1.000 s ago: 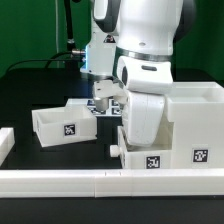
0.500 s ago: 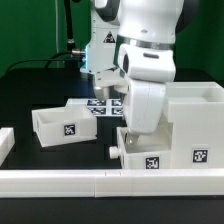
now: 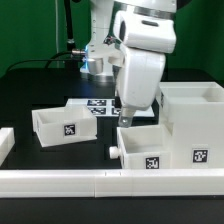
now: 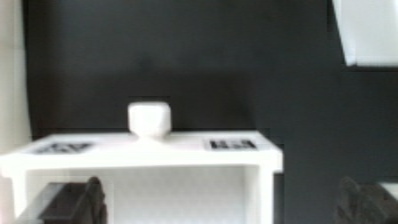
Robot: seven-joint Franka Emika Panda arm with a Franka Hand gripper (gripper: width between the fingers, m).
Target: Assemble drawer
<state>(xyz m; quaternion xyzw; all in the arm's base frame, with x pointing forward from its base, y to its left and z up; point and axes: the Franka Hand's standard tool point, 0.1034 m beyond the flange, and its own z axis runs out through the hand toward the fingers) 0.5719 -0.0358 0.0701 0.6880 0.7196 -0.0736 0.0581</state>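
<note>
The drawer lies in three white tagged parts. The tall housing stands at the exterior view's right. One knobbed tray sits at its left side, its knob pointing to the exterior view's left. The second tray lies at the left. My gripper hangs just above the knobbed tray's far rim, mostly hidden by the hand. In the wrist view the gripper is open, its dark fingers wide apart over that tray, and the knob shows beyond.
The marker board lies on the black table behind the trays. Low white rails run along the front edge and the left edge. A cable and the arm's base stand at the back.
The hand has risen and swung back from low over the knobbed tray. The marker board and the tray's inside show more. The trays and housing have not moved.
</note>
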